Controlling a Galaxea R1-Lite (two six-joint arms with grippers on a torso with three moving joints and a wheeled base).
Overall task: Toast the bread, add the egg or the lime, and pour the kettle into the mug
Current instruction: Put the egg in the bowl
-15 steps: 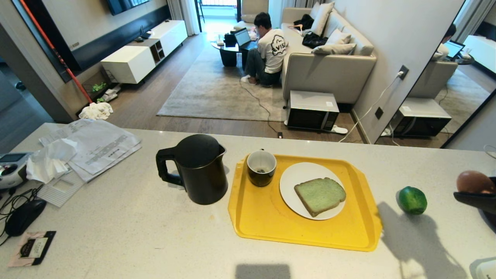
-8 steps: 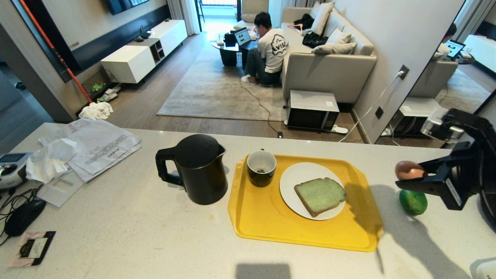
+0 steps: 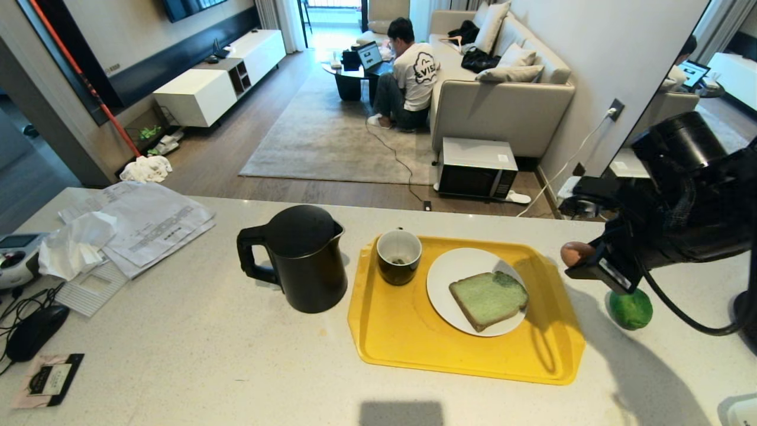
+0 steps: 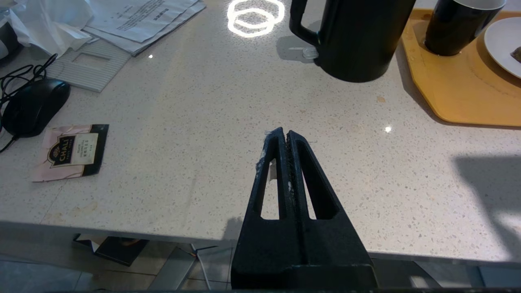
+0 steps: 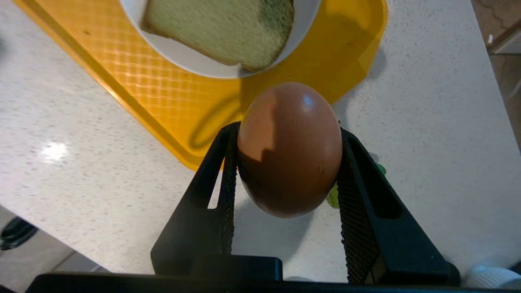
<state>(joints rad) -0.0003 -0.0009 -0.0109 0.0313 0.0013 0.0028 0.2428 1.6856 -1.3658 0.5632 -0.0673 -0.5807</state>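
Note:
My right gripper [image 3: 576,260] hangs above the counter just right of the yellow tray [image 3: 414,337], shut on the brown egg [image 3: 575,252] [image 5: 290,148], pads against both sides. The pale green bread [image 3: 488,298] [image 5: 220,28] lies on a white plate [image 3: 440,278] on the tray. The black mug [image 3: 399,256] stands at the tray's back left corner, with the tall black kettle [image 3: 301,257] [image 4: 354,36] on the counter left of it. The lime [image 3: 631,309] lies on the counter under my right arm, partly hidden. My left gripper [image 4: 284,136] is shut and empty over the counter's near edge.
Papers and a tissue [image 3: 136,225] lie at the counter's back left, with a black mouse [image 3: 35,331] and a tea sachet [image 3: 50,378] nearer. A person [image 3: 408,71] sits on the floor by the sofa beyond the counter. A white object [image 3: 739,411] pokes in at the near right corner.
My right arm has swung in from the right edge, carrying the egg leftward past the lime to the tray's right rim. Its shadow now falls on the tray and bread.

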